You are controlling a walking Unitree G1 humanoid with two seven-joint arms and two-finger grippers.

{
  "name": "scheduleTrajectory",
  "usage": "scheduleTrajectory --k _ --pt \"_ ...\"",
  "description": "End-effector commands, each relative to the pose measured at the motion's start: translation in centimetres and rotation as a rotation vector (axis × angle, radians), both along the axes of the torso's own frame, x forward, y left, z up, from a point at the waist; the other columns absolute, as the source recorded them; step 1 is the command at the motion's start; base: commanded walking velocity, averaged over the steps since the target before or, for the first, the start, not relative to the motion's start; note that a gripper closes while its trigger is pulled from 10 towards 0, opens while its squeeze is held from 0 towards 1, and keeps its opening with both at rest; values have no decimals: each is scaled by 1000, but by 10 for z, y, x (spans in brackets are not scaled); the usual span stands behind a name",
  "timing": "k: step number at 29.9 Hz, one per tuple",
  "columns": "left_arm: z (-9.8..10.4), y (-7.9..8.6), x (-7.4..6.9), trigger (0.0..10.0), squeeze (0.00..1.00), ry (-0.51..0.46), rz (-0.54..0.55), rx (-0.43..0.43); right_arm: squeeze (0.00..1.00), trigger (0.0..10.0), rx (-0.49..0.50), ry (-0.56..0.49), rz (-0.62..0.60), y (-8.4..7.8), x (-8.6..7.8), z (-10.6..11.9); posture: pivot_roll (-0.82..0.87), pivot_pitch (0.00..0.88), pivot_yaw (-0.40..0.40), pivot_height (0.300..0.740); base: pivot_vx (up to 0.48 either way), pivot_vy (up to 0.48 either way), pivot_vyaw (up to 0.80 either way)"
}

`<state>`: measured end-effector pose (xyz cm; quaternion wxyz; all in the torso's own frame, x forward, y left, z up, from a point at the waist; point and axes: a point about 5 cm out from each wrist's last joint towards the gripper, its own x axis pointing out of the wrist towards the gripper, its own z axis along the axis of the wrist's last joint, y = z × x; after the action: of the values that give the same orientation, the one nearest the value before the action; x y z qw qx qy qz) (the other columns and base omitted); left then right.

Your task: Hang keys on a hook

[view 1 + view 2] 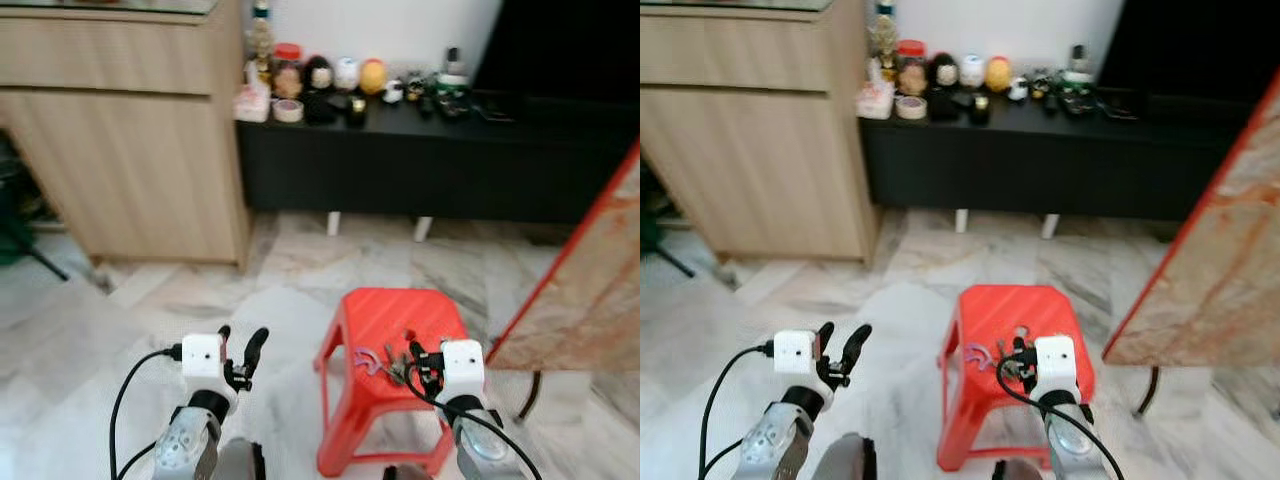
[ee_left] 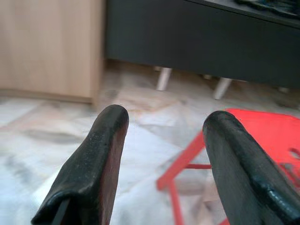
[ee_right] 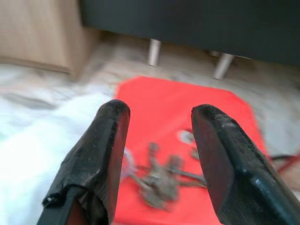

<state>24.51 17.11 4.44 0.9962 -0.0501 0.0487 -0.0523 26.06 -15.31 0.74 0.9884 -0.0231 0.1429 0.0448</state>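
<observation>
We see the right gripper (image 3: 157, 154) with its two black fingers spread wide and nothing between them, hovering just above the keys (image 3: 159, 180). The keys lie in a loose bunch on the seat of the red stool (image 1: 385, 310), toward its near edge, with a purple fob (image 1: 365, 360) at their left side. Our left gripper (image 1: 243, 350) is also parted and empty, held over the marble floor (image 1: 90, 340) to the left of the stool, well apart from the keys. Beyond the stool stands a low black console (image 1: 430, 165) on short white legs; along its top at the left end we see a row of small jars and figurines (image 1: 320, 80) and a roll of tape (image 1: 288, 110), too blurred to tell contents. A wooden cabinet (image 1: 130, 150) stands beside the console's left end. A red-edged panel (image 1: 590, 290) leans at the right.
</observation>
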Motion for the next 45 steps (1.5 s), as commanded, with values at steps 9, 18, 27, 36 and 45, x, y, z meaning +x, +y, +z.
scheduleTrajectory --k 9,18,27,36,45 --pt "0 2 0 10000 0 8 -6 9 0 10000 2 16 -19 -6 -2 -4 30 9 -82 632 0 0 0" --pt "0 -1 1 10000 0 5 -15 5 0 10000 3 1 -23 -7 -2 -2 27 0 -77 632 0 0 0" --pt "2 1 3 10000 0 -3 -17 9 0 10000 1 6 -14 -4 -1 -4 31 0 -76 632 114 0 0" --pt "4 0 5 10000 0 -12 -12 3 0 10000 -15 38 -17 -6 -4 -10 33 0 -77 632 276 0 0" --pt "4 -3 5 10000 0 -17 -18 -6 0 10000 -18 38 -22 -8 -3 -10 28 0 -76 632 287 0 0"
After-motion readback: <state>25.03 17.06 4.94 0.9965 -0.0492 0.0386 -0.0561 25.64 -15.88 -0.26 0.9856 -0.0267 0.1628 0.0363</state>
